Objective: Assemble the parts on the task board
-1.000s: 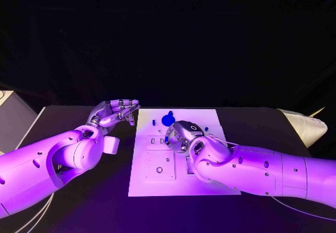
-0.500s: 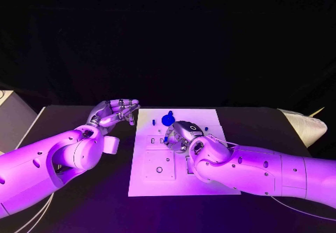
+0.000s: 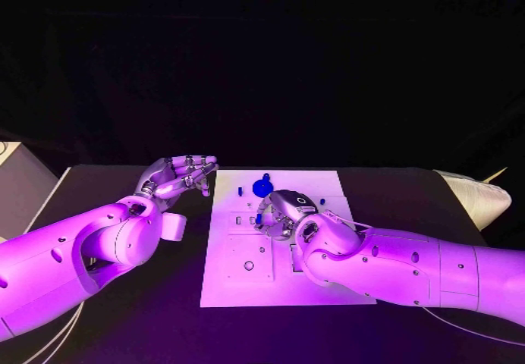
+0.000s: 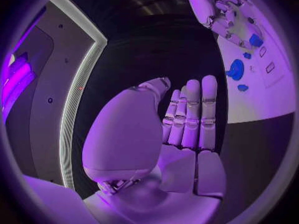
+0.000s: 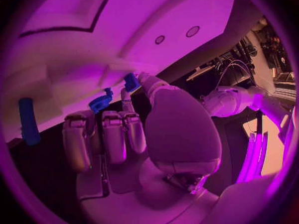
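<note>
- The task board (image 3: 274,284) is seen at centre frame, no writing readable.
- A small blue part (image 5: 131,81) is pinched by the right hand (image 3: 287,212) over the board.
- The left hand (image 3: 175,178), centre left, is held empty, fingers straight and together.
- A round blue part (image 3: 262,186) lies near the board's upper edge.

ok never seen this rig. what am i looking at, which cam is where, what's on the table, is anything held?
It is a two-armed robot at a black table, each white arm ending in a silver many-fingered hand. One picture looks down from its head; the two round ones come from fisheye cameras at the wrists, behind each hand. In the middle lies a white task board with small blue parts, among them a round blue part near its far edge. The left hand is beside the board with fingers together, holding nothing. The right hand is over the board and, in its wrist view, pinches a small blue part at its fingertips.
</note>
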